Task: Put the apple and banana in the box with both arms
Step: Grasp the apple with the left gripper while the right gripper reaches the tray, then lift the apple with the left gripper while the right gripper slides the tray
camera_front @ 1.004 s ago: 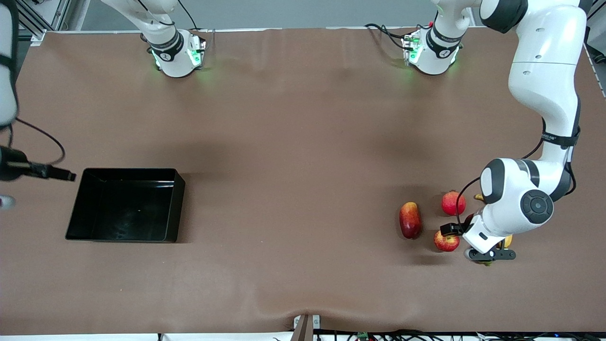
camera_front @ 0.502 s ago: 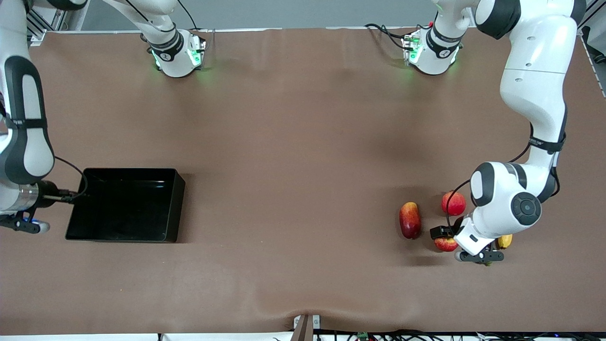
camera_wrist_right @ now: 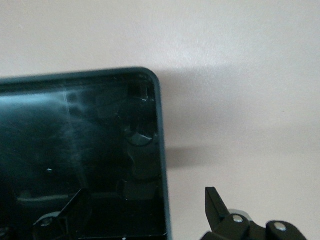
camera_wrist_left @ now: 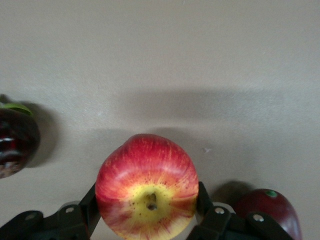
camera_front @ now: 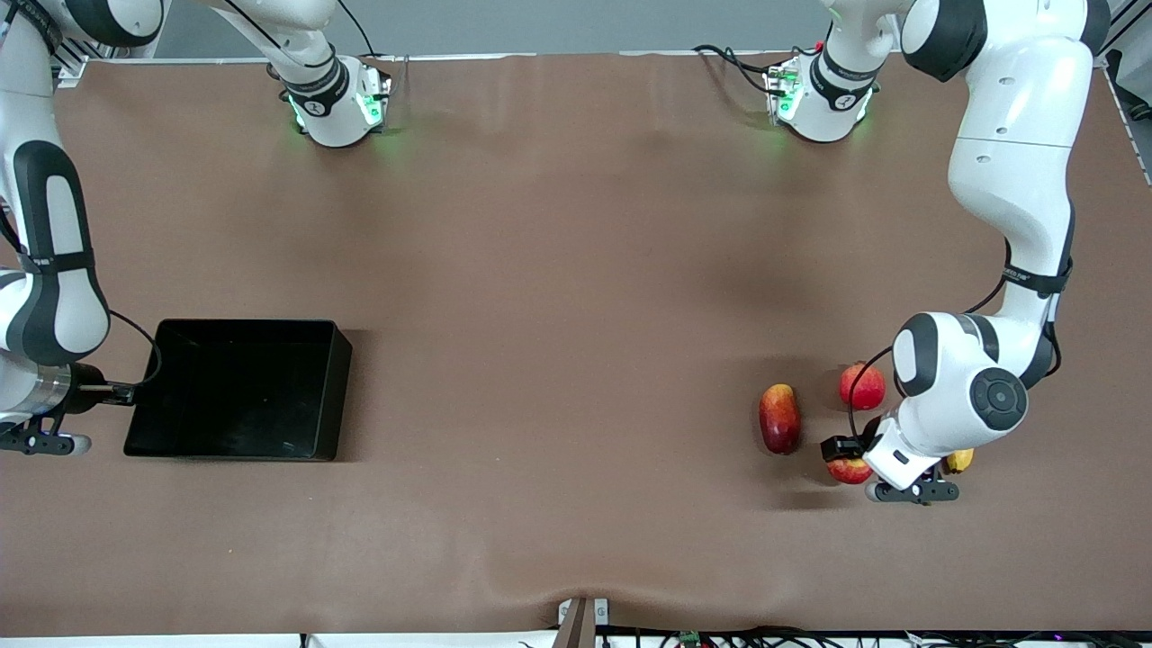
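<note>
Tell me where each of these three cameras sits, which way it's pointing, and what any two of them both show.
Front view: high across the table, facing both arm bases; shows the box, the fruit, the left gripper and the right gripper.
Left wrist view: on the left arm's wrist, looking down at the apple between its fingers.
Right wrist view: on the right arm's wrist, looking down at a corner of the box; its open fingers straddle the wall.
Shared: front and left wrist views both show the apple; front and right wrist views, the box.
</note>
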Robot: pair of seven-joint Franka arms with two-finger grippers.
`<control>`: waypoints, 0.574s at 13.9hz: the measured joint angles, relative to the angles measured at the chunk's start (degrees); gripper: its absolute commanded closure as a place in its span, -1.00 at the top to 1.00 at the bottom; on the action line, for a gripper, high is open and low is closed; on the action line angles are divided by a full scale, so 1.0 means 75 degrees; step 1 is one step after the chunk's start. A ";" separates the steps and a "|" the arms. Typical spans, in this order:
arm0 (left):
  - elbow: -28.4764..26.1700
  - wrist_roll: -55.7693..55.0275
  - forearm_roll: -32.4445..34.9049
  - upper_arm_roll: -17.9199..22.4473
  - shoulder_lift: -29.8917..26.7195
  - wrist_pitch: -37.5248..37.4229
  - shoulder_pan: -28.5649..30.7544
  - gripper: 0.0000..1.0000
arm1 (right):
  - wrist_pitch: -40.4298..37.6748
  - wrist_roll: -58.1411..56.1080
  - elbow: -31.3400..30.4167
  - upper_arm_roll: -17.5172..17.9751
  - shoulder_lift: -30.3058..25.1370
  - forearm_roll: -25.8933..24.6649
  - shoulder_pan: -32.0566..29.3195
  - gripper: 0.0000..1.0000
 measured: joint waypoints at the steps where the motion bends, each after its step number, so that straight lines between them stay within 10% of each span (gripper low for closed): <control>1: 0.0044 0.0000 0.0000 0.0000 -0.0145 -0.0129 0.0005 -1.00 | 0.0023 -0.0093 -0.0001 0.0000 0.0105 0.0000 -0.0031 1.00; 3: 0.0103 0.0000 0.0000 -0.0012 -0.0660 -0.0608 -0.0009 -1.00 | 0.0054 -0.0162 0.0000 0.0002 0.0253 0.0000 -0.0051 0.96; 4: 0.0114 -0.0001 0.0000 -0.0047 -0.0986 -0.0899 -0.0018 -1.00 | 0.0062 -0.0165 0.0002 0.0004 0.0299 0.0000 -0.0051 0.66; 6: 0.0116 -0.0066 -0.0001 -0.0246 -0.1583 -0.1448 -0.0027 -1.00 | 0.0107 -0.0167 0.0000 0.0004 0.0409 0.0000 -0.0061 -0.65; 8: 0.0104 -0.0242 -0.0001 -0.0344 -0.1956 -0.1879 -0.0126 -1.00 | 0.0112 -0.0167 -0.0003 0.0004 0.0485 0.0000 -0.0072 -1.00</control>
